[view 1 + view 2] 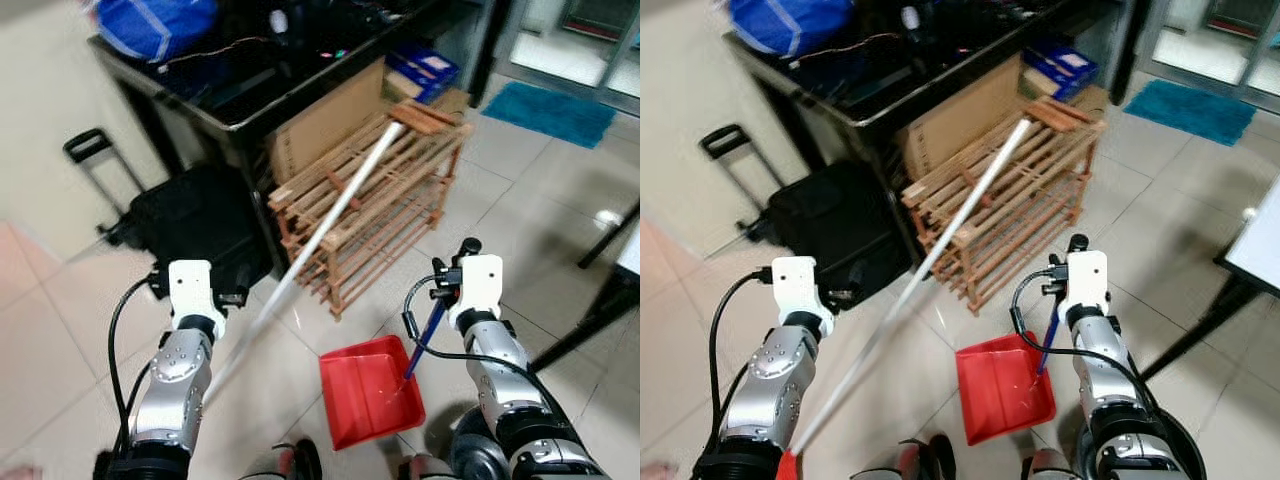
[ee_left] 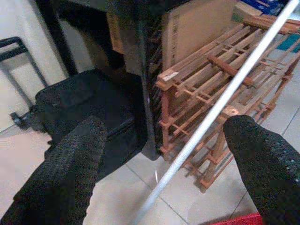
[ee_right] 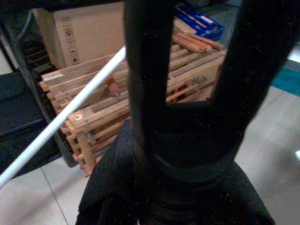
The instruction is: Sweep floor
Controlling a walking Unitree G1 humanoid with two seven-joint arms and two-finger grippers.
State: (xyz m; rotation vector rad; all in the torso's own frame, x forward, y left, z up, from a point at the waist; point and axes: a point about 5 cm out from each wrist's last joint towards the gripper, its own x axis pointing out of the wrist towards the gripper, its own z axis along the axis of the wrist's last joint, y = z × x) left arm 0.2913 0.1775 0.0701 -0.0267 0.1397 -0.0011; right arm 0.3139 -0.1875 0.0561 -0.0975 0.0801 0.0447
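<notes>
Holding a red dustpan (image 1: 365, 390) by its handle, the right gripper (image 1: 440, 300) is pinched shut; the left gripper (image 2: 164, 154) sits spread beside the broom pole (image 1: 330, 215). Close squarely before sweeping.

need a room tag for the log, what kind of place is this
Probably a storage or utility corner of a home: tiled floor, a black table with a cardboard box under it, a wooden slatted rack and a black suitcase beside it.

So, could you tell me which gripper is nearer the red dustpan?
Right. The right gripper is just above the red dustpan, gripping its blue handle; the left gripper is to the left of the white pole.
</notes>
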